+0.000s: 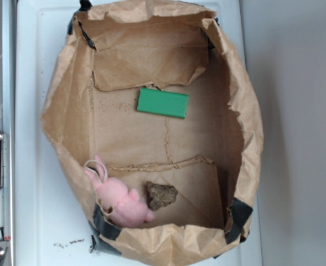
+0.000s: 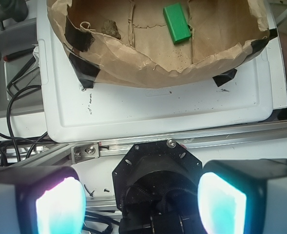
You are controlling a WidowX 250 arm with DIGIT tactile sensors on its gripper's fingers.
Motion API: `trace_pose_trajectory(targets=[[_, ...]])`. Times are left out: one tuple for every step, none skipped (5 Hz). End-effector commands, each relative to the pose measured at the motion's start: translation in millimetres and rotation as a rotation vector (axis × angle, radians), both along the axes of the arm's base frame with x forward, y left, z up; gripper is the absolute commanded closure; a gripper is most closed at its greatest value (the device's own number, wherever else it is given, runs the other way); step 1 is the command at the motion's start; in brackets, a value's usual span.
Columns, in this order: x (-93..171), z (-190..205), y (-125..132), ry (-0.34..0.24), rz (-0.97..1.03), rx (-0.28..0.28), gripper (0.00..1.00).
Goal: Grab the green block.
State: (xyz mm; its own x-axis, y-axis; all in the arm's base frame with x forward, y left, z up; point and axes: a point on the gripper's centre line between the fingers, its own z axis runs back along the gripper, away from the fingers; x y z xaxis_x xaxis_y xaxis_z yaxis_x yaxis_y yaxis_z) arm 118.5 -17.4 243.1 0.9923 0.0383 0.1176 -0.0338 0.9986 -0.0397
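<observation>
Green block (image 1: 163, 103) on brown-paper floor (image 1: 129, 138)

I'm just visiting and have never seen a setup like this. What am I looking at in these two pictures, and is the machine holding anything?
These are two camera views of one robot's workspace. The exterior view looks straight down into a brown paper bag with its sides rolled open, sitting on a white tray. Inside lie a green block, a pink plush toy and a lumpy brown rock beside the toy.

The wrist view comes from a camera on the arm itself. The two glowing pads at the bottom are the fingers of the gripper, the robot's pincer hand. They stand wide apart with nothing between them, so nothing is held. The gripper is outside the bag, well back from the block it is meant to grab.
</observation>
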Motion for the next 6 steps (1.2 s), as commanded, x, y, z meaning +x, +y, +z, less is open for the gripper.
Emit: trace_pose_trajectory(targets=[[0,0,0,0.0,0.0,0.0,0.0],[50,-15,5,-0.002,-0.043,0.038,0.0],[97,-27,15,-0.001,-0.046,0.063,0.0],[115,-37,28,-0.032,-0.111,0.063,0.0],[126,-54,47,-0.071,-0.233,0.018,0.0],[132,-68,58,-0.074,-0.274,-0.026,0.0]])
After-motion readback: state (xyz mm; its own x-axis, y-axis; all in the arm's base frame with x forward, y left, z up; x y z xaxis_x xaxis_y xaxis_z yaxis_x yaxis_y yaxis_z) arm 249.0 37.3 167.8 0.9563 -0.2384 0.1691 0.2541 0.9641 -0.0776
